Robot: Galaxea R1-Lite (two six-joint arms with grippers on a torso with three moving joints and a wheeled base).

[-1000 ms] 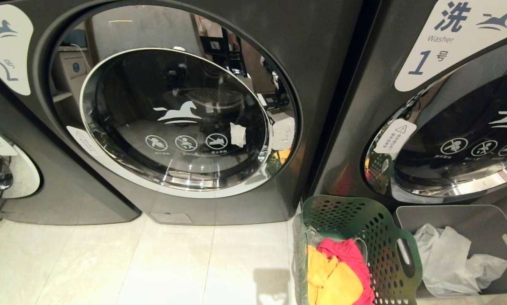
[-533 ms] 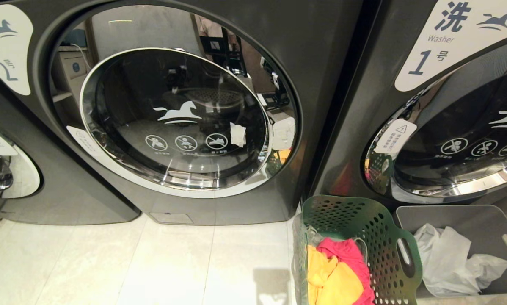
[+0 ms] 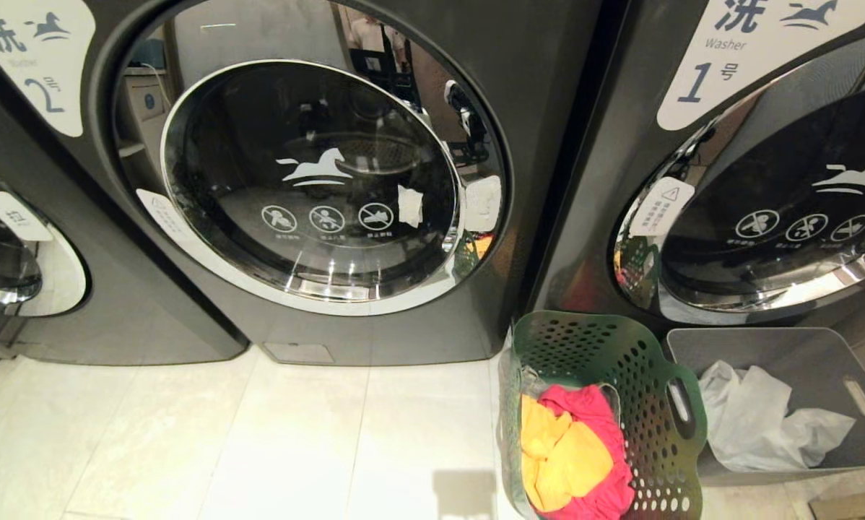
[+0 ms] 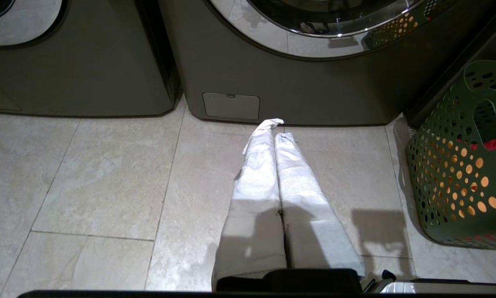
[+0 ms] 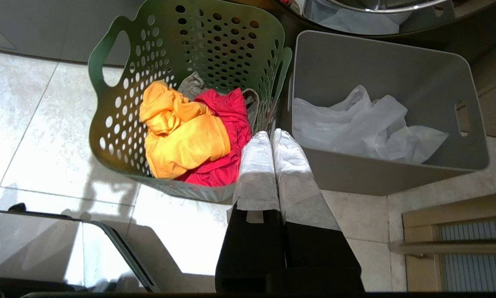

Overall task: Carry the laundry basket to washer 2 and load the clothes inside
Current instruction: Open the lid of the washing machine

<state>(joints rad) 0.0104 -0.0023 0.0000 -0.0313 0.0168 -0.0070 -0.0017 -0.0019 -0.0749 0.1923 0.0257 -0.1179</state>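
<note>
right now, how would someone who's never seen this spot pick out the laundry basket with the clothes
Find washer 2, the dark machine with the big round glass door. On the tiled floor by its lower right corner stand two bins. The laundry basket is the green perforated one holding yellow and red clothes; its neighbour, the grey bin, is solid-walled and holds white plastic.

green basket [image 3: 606, 354]: upright, floor; clothes [image 3: 570, 455]: inside; washer 2 [image 3: 310, 180]: closed
</note>
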